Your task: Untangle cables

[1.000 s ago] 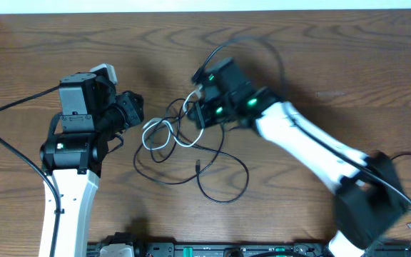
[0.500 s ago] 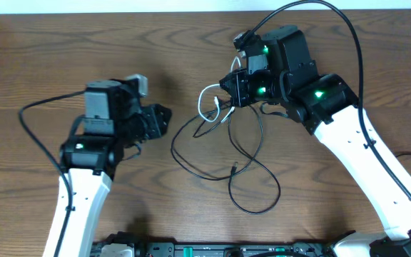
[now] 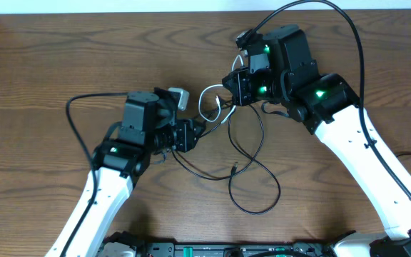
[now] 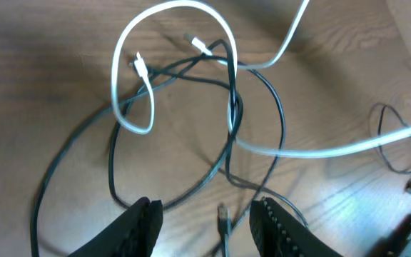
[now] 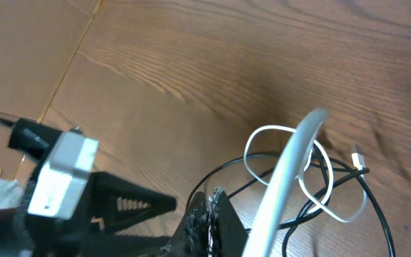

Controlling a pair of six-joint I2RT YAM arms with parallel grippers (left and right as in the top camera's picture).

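The cables lie tangled in mid-table: a white cable (image 3: 207, 96) looped through thin black cables (image 3: 252, 168). My right gripper (image 3: 228, 91) is shut on the white cable and holds it raised. In the right wrist view the white cable (image 5: 295, 157) runs up past the shut jaws (image 5: 216, 214), and black cables (image 5: 235, 166) trail below. My left gripper (image 3: 191, 132) is open just left of the tangle. In the left wrist view its fingers (image 4: 209, 221) straddle a black plug end (image 4: 223, 214) without touching it. The white cable (image 4: 320, 152) and black cable (image 4: 230, 107) cross ahead.
The wooden table (image 3: 48, 71) carries the tangle. The left gripper's fingers (image 5: 120, 207) show close beside the right jaws. Thick black arm cables arc over the right arm (image 3: 348, 28) and left of the left arm (image 3: 77, 107). Equipment sits along the front edge (image 3: 205, 250).
My left arm has swung right, up to the tangle, gripper open. My right gripper first carried the white cable up and to the right, then held still for the last half second.
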